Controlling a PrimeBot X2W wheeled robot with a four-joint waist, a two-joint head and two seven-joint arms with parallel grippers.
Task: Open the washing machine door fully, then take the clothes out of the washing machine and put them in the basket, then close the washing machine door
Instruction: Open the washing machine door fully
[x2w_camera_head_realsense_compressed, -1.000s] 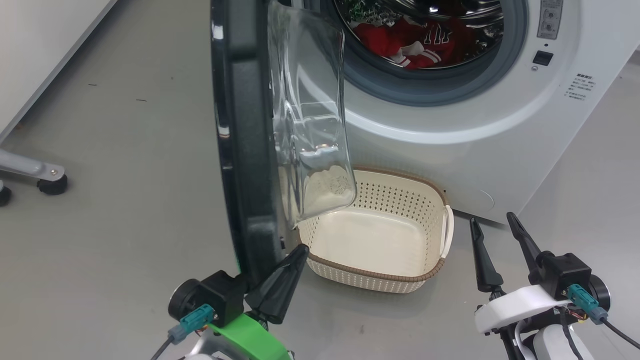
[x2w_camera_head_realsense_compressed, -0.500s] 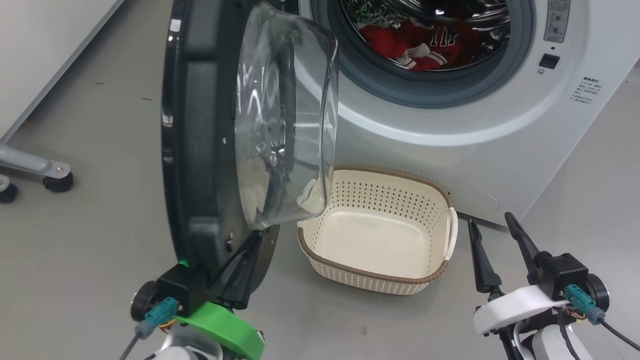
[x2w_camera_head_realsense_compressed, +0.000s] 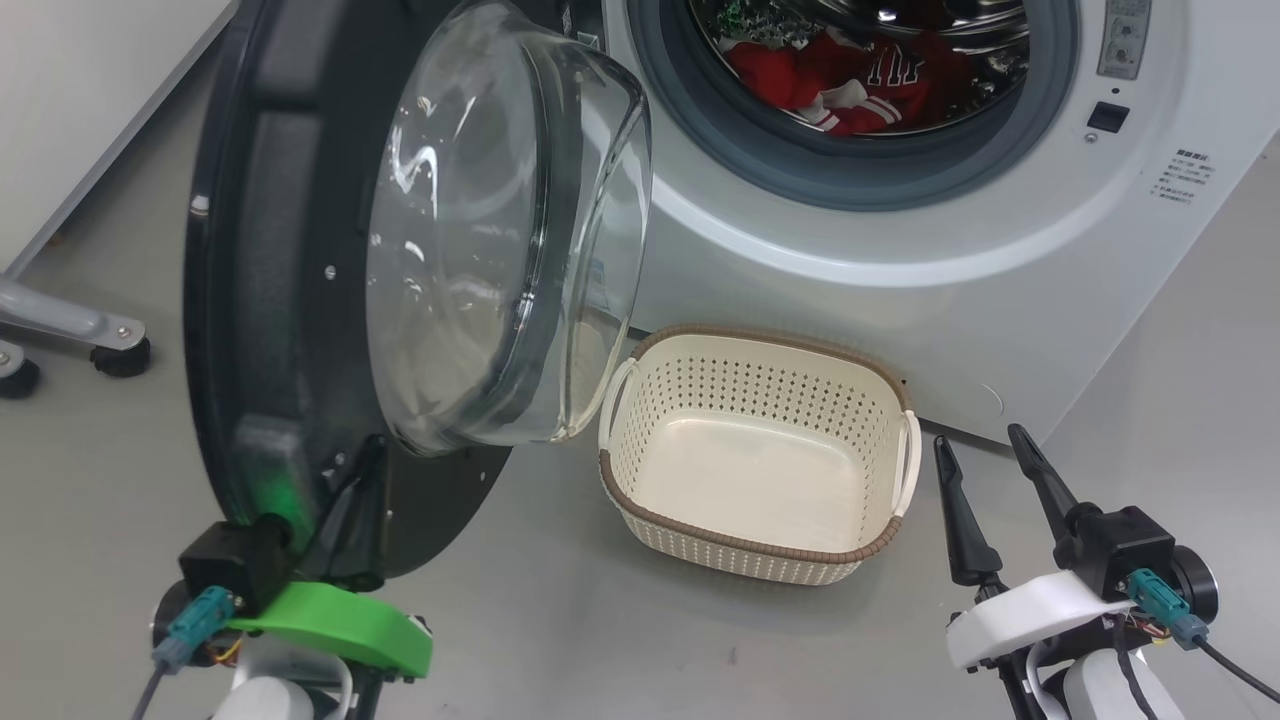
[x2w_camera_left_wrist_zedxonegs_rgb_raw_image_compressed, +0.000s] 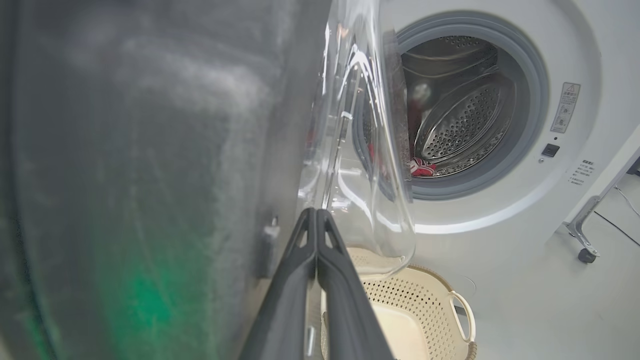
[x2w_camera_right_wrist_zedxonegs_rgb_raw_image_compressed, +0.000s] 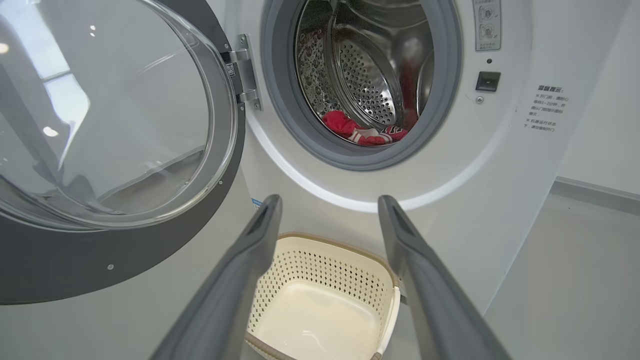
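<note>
**Door open wide, clothes in the drum**

The door (x2w_camera_head_realsense_compressed: 250, 250) stands open to your left on its metal hinge (x2w_camera_right_wrist_zedxonegs_rgb_raw_image_compressed: 247, 75). Its glass bowl (x2w_camera_head_realsense_compressed: 470, 250) bulges toward the machine and, in the head view, overlaps the left end of the basket (x2w_camera_head_realsense_compressed: 700, 540). The door sits between your left claw (x2w_camera_left_wrist_zedxonegs_rgb_raw_image_compressed: 316, 212) and the drum opening.

On the floor far left there is a grey metal leg with a black caster (x2w_camera_head_realsense_compressed: 120, 357). Another wheeled leg (x2w_camera_left_wrist_zedxonegs_rgb_raw_image_compressed: 585, 252) stands to the right of the washing machine (x2w_camera_head_realsense_compressed: 900, 300).

The machine's front has a grey label (x2w_camera_head_realsense_compressed: 1120, 40) above a black latch slot (x2w_camera_head_realsense_compressed: 1108, 117), and lines of small black text (x2w_camera_head_realsense_compressed: 1190, 175) that are too small to read.

The red clothes (x2w_camera_head_realsense_compressed: 850, 80) lie low in the steel drum, and one piece shows white striped trim. The basket sits on the floor just below the opening, with its cream bottom bare.

Your left claw has its fingers pressed together, gripping nothing, at the door's inner face. Your right claw (x2w_camera_head_realsense_compressed: 980, 440) is spread wide and empty, just right of the basket.
</note>
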